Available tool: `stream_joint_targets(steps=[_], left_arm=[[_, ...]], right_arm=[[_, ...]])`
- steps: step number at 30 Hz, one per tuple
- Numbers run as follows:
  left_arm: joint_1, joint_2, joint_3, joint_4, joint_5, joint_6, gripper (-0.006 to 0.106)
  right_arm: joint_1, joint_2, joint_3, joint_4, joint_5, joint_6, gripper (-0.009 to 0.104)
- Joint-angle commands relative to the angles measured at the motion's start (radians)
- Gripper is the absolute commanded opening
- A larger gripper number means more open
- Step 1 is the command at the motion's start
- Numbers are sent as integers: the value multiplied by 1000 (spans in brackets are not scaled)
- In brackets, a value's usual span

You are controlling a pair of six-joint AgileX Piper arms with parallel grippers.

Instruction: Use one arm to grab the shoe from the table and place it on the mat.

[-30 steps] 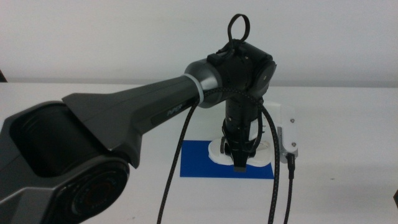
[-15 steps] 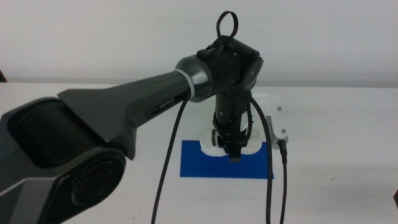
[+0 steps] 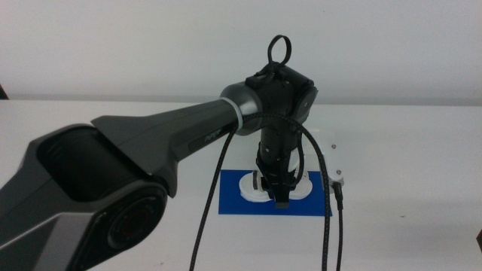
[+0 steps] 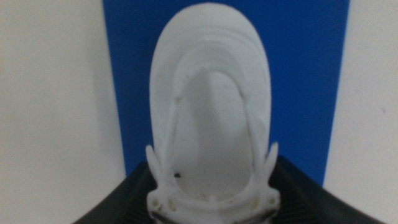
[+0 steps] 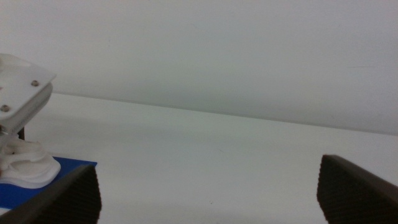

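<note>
1. A broad white table (image 3: 422,150) ran back to a plain pale wall, with a deep-blue mat (image 3: 233,197) lying flat near its middle.
2. The left arm (image 3: 151,162) reached in from the left side of the middle view, its wrist bent so that the left gripper (image 3: 280,197) pointed straight down over the mat, black cables (image 3: 328,218) trailing from it.
3. The shoe (image 3: 252,188), white and chunky-soled, lay on the mat, inside its edges, directly under that gripper.
4. In the left wrist view the shoe (image 4: 208,112) sat between the two dark jaws, which pressed against its sides at the strap end, so the gripper was clamped on it.
5. The right gripper (image 5: 208,208) waited low over the table off to the side, its jaws standing wide apart with nothing between them; its camera caught the edge of the mat (image 5: 37,190) and one end of the shoe (image 5: 25,167).
</note>
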Motion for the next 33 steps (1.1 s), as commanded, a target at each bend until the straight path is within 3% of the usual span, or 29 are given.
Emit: stream_joint_targets(steps=[1,2,3,12,22,27,33], left_arm=[[5,14,0,-13,-6,-3,-2],[5,17,5,-11,-12,-3,-2],[5,18,10,0,23,18,22],[5,11,6,28,76,24,92],[12,-289,-16,133,124,-98,94],[85,-554,-2,127,128,-447,94],[214,-904,196,132,129,-678,94]], right_arm=[[0,-38,43,-3,-7,0,93],[0,-38,43,-3,-7,0,93],[0,-38,43,-3,-7,0,93],[0,-38,43,-3,-7,0,93],[0,-38,43,-3,-7,0,93],[0,-38,43,-3,-7,0,93],[0,-38,43,-3,-7,0,93]])
